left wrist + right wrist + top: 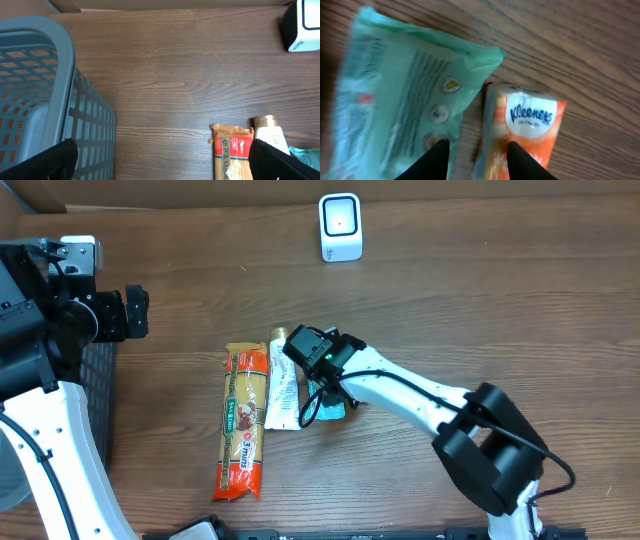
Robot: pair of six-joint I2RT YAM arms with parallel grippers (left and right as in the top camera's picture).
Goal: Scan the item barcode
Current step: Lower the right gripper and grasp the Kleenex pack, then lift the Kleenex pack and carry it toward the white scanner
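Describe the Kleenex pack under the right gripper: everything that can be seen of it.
The Kleenex pack is a soft pack in glossy orange-and-white wrap with a blue logo. It lies flat on the wood table, one long edge close beside the green packet. One dark finger of the right gripper crosses its lower part; contact is unclear.

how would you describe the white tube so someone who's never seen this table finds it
Find the cluster of items in the middle of the wooden table. The tube lies alongside the long orange pasta packet, between it and a teal packet. Unlike its neighbours, it is white with a gold cap.
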